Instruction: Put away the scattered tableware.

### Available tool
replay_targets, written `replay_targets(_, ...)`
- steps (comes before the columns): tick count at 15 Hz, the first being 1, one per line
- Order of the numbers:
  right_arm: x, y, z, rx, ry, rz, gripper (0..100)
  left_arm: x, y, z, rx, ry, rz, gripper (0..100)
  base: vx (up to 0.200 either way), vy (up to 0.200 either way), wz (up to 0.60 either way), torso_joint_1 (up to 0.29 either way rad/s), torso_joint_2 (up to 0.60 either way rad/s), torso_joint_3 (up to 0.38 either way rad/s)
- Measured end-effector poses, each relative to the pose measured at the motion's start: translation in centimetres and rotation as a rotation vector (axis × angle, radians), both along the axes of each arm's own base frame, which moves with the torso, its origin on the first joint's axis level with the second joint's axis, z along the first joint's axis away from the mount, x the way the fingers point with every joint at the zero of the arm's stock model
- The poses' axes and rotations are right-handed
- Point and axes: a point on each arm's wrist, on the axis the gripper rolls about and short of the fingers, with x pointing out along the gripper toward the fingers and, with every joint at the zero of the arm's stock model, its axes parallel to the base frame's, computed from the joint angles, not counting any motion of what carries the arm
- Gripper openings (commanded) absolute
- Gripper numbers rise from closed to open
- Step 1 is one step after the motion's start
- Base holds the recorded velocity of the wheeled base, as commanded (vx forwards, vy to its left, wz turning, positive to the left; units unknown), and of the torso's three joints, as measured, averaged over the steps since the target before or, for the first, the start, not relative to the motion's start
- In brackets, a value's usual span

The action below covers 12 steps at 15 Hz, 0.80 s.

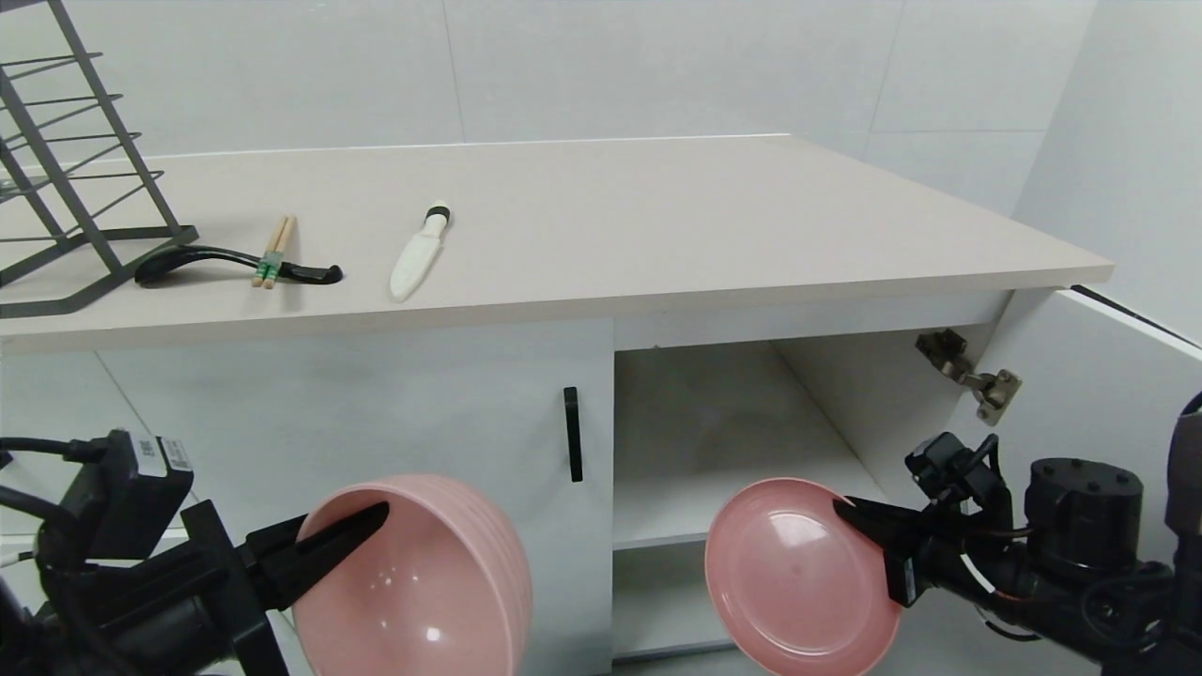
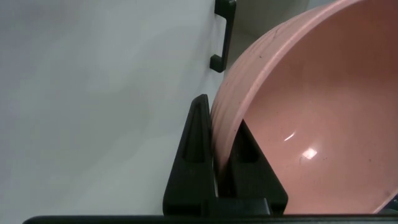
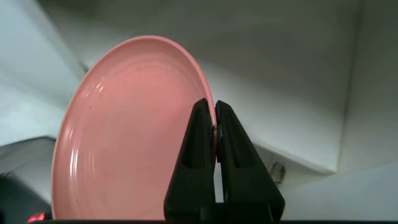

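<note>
My left gripper is shut on the rim of a pink bowl, held on its side low in front of the closed left cabinet door. The wall of the pink bowl sits pinched between the black fingers. My right gripper is shut on the edge of a pink plate, held upright before the open cabinet. In the right wrist view the pink plate stands clamped by its rim. On the countertop lie a white knife, a pair of chopsticks and a black ladle.
A dark wire dish rack stands at the counter's far left. The right cabinet door is swung open, with its hinge showing. A black handle is on the closed door. The open cabinet has a shelf.
</note>
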Motion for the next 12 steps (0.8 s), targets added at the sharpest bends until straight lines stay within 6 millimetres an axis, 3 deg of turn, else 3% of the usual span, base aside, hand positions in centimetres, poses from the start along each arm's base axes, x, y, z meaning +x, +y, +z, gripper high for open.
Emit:
replay_targets(2,1.1,0.1,0.1,-0.003,-0.031,-0.042,0,0.0,0.0,0.0,-0.001,0.000,0.001,0,0.000,0.000,0.00,0.000,0.00,0.000)
replay_targets(4,3.5,0.2,0.3,0.006,-0.092,-0.143,0,0.0,0.0,0.0,-0.001,0.000,0.002,0,0.000,0.000,0.00,0.000,0.00,0.000)
replay_targets(12,10.7,1.8,-2.1,0.068,-0.183,-0.241,0,0.0,0.0,0.0,-0.001,-0.002,0.002,0,0.000,0.000,0.00,0.000,0.00,0.000)
